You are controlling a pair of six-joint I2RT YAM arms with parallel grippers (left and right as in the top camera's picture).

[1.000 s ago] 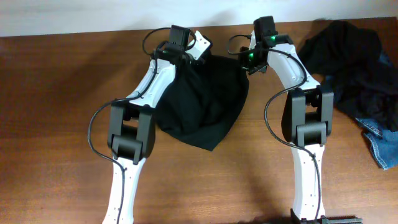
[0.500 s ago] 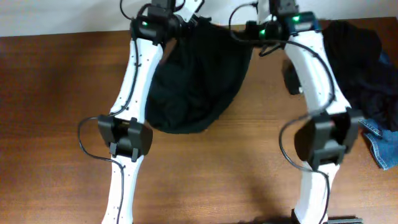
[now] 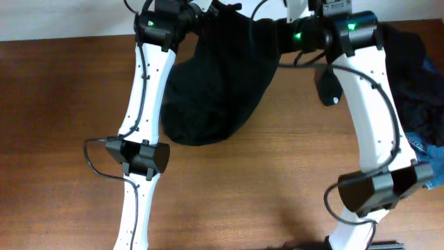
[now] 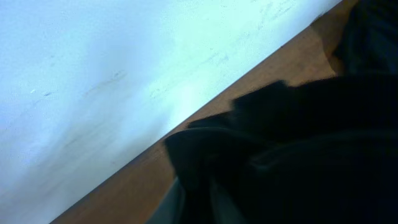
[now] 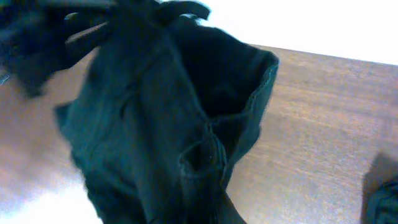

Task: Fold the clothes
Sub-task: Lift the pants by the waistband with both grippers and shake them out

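Both arms have lifted their hands high above the brown wooden surface (image 3: 62,139). This has carried the left hand (image 3: 201,12) and the right hand (image 3: 288,33) up to the top of the overhead view. The limp black fabric garment (image 3: 215,90) hanging between them has been lifted with them. Its lower end, earlier a point near the middle of the surface, now lies farther back and to the left as a rounded lobe. The right arm's elbow has swung outward, close to the blue denim cloth (image 3: 422,147).
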